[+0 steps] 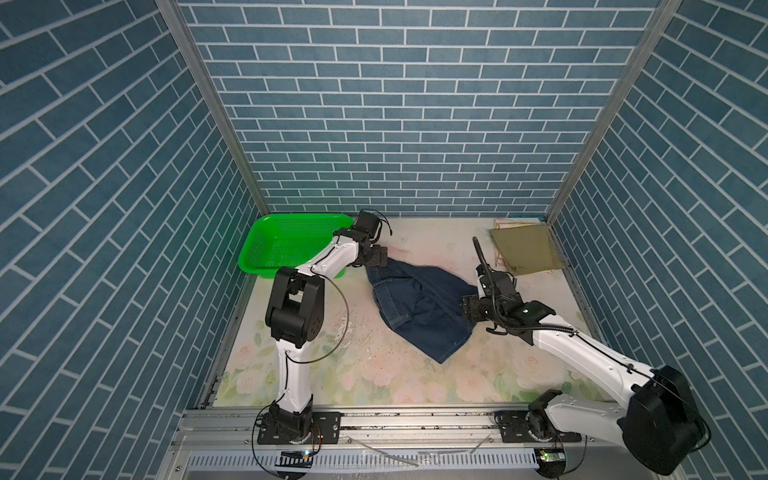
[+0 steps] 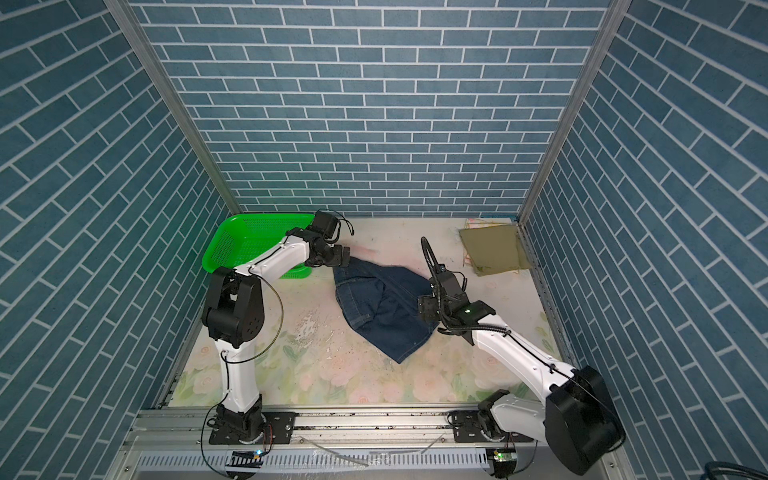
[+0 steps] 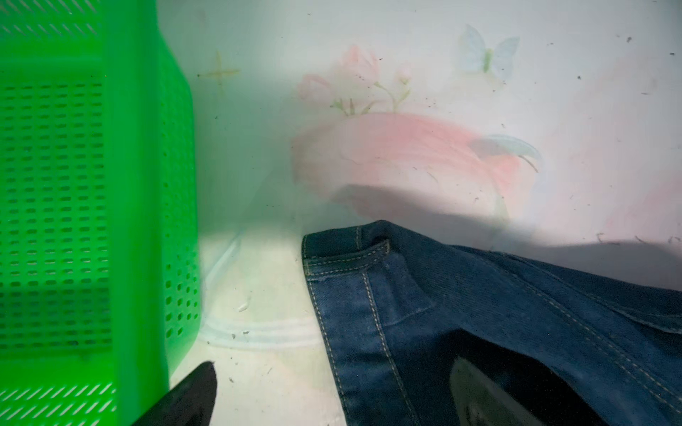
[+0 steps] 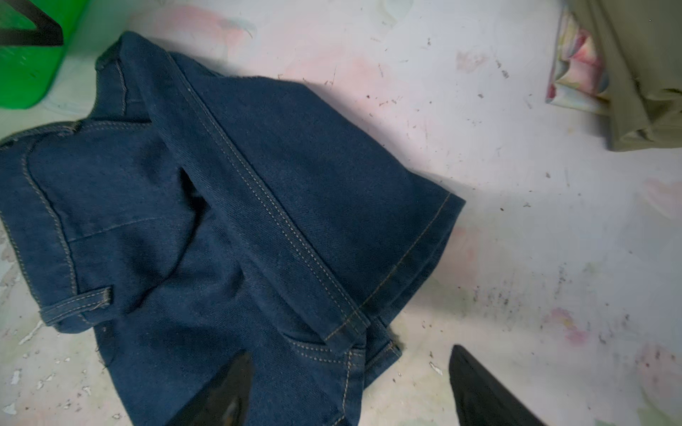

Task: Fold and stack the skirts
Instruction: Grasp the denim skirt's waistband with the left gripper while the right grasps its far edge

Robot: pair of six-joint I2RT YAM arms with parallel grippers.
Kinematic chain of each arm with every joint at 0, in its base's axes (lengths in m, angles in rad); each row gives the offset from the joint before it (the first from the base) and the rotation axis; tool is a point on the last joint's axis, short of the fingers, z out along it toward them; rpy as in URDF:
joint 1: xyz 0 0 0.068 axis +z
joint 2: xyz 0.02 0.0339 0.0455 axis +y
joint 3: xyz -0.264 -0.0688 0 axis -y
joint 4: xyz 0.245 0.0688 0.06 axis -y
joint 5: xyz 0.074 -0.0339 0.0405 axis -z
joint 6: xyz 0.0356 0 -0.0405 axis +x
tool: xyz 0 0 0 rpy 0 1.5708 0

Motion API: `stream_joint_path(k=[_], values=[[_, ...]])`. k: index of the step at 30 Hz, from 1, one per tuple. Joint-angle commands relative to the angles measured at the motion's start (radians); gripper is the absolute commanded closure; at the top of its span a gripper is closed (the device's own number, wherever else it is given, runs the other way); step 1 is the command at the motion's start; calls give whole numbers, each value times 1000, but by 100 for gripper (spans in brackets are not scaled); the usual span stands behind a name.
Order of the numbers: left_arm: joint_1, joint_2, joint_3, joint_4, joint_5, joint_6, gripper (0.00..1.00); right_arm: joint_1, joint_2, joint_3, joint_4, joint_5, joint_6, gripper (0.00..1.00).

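We count three skirts. The denim skirt (image 1: pixel 419 316) lies loose in the middle of the bench (image 1: pixel 374 374), one side flipped over itself so a stitched seam runs across the top, with its waistband toward the green basket (image 1: pixel 303 216) and its hem toward the right arm (image 1: pixel 582 349). It is not yet a neat fold. The other two lie together in the far right corner: the olive skirt (image 1: pixel 525 249) folded flat on top, and the flowered skirt (image 4: pixel 575 66) under it with only its edge peeking out. We read that corner as the stack, so two are done and one is left.

The arms stand at opposite ends of the denim, which looks to us like a set-up for taking it by two ends and squaring it off. The left arm (image 1: pixel 332 257) reaches past the basket to the waistband corner. The left jaws are spread wide and hold nothing — in the left wrist view one finger hangs over bare bench beside the basket wall and the other over the denim. The right jaws are also spread and hold nothing, one finger over the cloth near the hem corner and the other over bare bench.

There is one basket, and we see nothing in it from above. There are two arms — neither has a grip on cloth.
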Motion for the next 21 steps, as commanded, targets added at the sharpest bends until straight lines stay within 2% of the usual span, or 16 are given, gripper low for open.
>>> stream_joint_path(k=[1,5,7,8,10,12,13,21], values=[[-16,-59,-56,14,59,-23,0,6,64,55,17,12,-38,17],[-25,-137,-154,60,94,-57,0,7,168,74,35,16,-55,18],[-24,-177,-198,76,108,-70,0,7,224,88,44,-3,-80,26],[-24,-196,-220,80,114,-77,0,7,251,96,57,-11,-91,33],[-25,-224,-253,83,124,-86,0,6,283,123,70,1,-120,64],[-25,-252,-285,77,137,-100,0,3,280,164,54,43,-150,91],[-26,-268,-305,80,143,-104,0,0,268,182,43,53,-160,100],[-47,-428,-507,188,237,-192,1,-49,133,245,2,71,-193,100]])
